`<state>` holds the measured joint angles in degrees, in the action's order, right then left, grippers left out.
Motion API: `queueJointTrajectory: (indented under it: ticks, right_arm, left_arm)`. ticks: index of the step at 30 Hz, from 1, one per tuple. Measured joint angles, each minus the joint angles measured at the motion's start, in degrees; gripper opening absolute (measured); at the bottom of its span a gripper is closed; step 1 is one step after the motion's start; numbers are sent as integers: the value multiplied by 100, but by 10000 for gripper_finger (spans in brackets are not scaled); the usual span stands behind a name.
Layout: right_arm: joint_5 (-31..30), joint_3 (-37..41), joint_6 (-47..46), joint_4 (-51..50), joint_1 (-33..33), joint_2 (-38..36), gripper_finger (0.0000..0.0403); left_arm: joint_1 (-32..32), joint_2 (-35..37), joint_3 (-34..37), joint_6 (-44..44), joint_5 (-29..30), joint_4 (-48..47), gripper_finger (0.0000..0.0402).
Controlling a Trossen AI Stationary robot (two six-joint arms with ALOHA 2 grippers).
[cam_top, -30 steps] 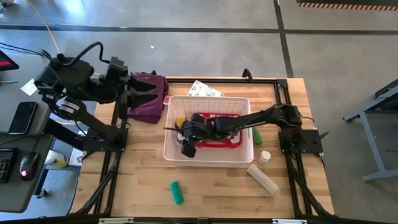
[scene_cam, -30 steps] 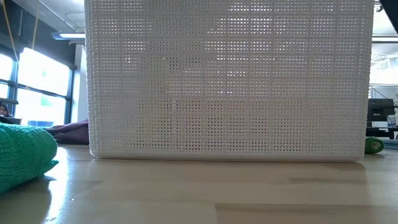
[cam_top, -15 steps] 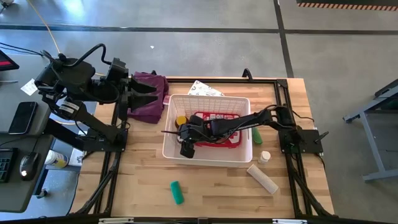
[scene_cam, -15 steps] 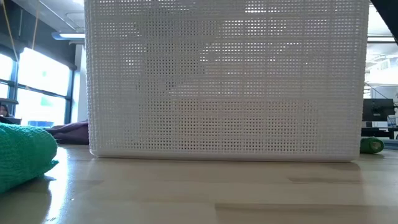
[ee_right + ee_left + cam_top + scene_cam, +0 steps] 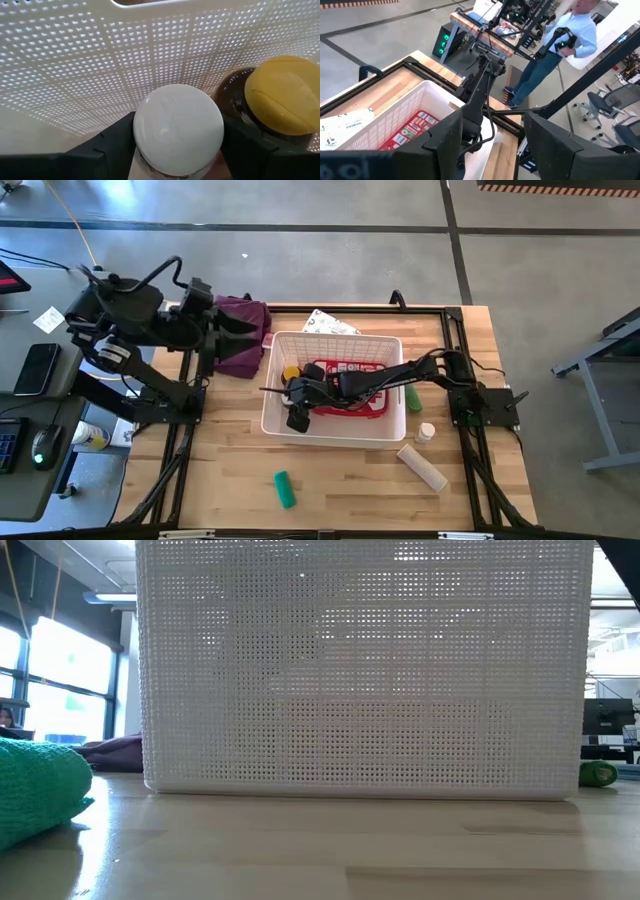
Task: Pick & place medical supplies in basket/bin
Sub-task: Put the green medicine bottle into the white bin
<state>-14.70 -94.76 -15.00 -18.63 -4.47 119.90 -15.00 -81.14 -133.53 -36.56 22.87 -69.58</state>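
Observation:
The white basket (image 5: 335, 385) stands mid-table and fills the low view (image 5: 365, 670). Inside it lie the red first-aid pouch (image 5: 350, 376) and the amber bottle with a yellow cap (image 5: 287, 97). My right gripper (image 5: 297, 415) reaches into the basket's left end, opening around a small white-capped bottle (image 5: 178, 129). My left gripper (image 5: 248, 330) hovers open over the purple cloth (image 5: 238, 345), holding nothing. The white printed packet (image 5: 330, 325) lies behind the basket. The green tube (image 5: 413, 397), another white-capped bottle (image 5: 426, 431) and the beige roll (image 5: 422, 468) lie right of it. My right gripper opens around the small bottle at its white cap (image 5: 150, 125), one finger (image 5: 112, 145) on each side. The fingers come from above, slanting toward the basket's left wall. The bottle stands upright right beside the amber bottle; whether its base rests on the basket floor is hidden.
A green roll (image 5: 285, 489) lies near the table's near edge and shows at the left of the low view (image 5: 40, 785). A person (image 5: 560, 45) stands in the room beyond the table's right side. Bare wood lies in front of the basket.
My right gripper has moved a little toward the table's left inside the basket, carrying the white-capped bottle, and the basket has shifted slightly left with it. My left arm has reached a little to the right, farther over the purple cloth.

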Motion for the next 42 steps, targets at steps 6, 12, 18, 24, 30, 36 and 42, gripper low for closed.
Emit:
queueJointTrajectory:
  ticks: [6, 12, 18, 24, 30, 36, 42]
  right_arm:
    - [-33, 0, -8, -14, 12, -11, 273]
    - [-2, 0, -149, -80, 37, -23, 299]
    - [67, 2, -146, -121, 0, -229, 299]
    - [156, 2, -76, -595, -57, -442, 300]
    - [698, 5, -442, -1195, -71, -376, 291]
    - [981, 4, -408, -1025, -94, -313, 250]
    - [1193, 0, -459, -960, -34, -152, 161]
  left_arm:
    - [0, -48, 0, -37, -139, 0, 246]
    - [0, -51, 0, -48, -146, 0, 246]
    - [0, -51, 0, -107, -146, 0, 246]
    - [0, -51, 0, -107, -149, 2, 246]
    - [0, -51, 0, -109, -149, 2, 246]
    - [0, -51, 0, -122, -149, 1, 246]
    - [0, -51, 0, -122, -149, 2, 246]
